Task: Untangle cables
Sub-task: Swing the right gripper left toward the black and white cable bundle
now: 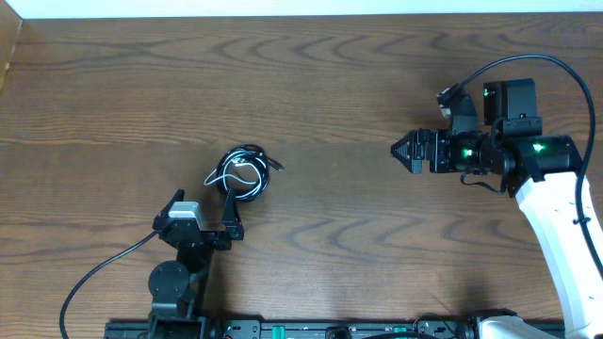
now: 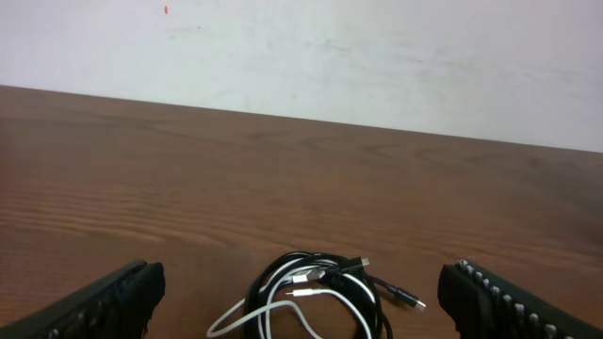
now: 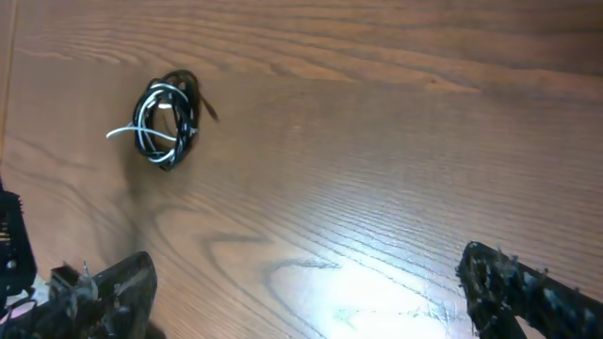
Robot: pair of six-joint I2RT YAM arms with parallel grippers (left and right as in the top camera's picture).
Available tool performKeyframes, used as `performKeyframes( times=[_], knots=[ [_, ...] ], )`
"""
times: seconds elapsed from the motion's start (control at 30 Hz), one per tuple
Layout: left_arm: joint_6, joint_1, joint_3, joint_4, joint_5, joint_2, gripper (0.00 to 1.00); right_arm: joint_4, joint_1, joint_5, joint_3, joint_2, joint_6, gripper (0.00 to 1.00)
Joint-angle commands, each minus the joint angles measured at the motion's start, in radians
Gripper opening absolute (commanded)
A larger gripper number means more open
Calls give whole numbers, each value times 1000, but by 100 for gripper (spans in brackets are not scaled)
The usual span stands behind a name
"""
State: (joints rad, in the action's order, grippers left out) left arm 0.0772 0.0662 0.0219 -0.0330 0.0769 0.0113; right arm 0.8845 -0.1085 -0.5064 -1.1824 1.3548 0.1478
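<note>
The cables (image 1: 243, 175) lie centre-left, just above the left gripper (image 1: 203, 205), jaws spread and empty; right gripper (image 1: 402, 151), likewise released, hangs well apart.

Legible text, labels, brands, numbers, signs: none.

Items noted but not readable:
- Small pale and greenish marks on the black rail (image 1: 311, 330) at the near edge of the counter (image 1: 330, 113), overhead view: too small to read.
- Red speck (image 2: 167, 9) on the far wall (image 2: 396, 66), left wrist view: too small to tell whether it is a character or only a mark.
</note>
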Motion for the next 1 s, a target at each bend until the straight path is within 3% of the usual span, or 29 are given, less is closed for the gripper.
performKeyframes(
  times=[0.0,0.27,0.4,0.5,0.57,0.6,0.67,0.87,0.9,0.97],
  knots=[
    [-10,-4,-18,-33,24,-1,98,-2,2,3,2,-2,-15,99],
    [-10,-4,-18,-33,24,-1,98,-18,2,35,2,2,-14,99],
    [-10,-4,-18,-33,24,-1,98,-30,-29,24,2,34,-14,81],
    [-10,-4,-18,-33,24,-1,98,-32,-72,22,2,65,-14,75],
    [-10,-4,-18,-33,24,-1,98,-36,-103,23,2,89,-14,64],
    [-10,-4,-18,-33,24,-1,98,-40,-114,22,2,101,-14,50],
    [-10,-4,-18,-33,24,-1,98,-51,-138,22,2,128,-14,1],
    [-10,-4,-18,-33,24,-1,98,-69,-219,22,2,216,-14,1],
    [-10,-4,-18,-33,24,-1,98,-70,-229,23,2,229,-14,8],
    [-10,-4,-18,-33,24,-1,98,-82,-249,22,2,255,-14,48]
  ],
)
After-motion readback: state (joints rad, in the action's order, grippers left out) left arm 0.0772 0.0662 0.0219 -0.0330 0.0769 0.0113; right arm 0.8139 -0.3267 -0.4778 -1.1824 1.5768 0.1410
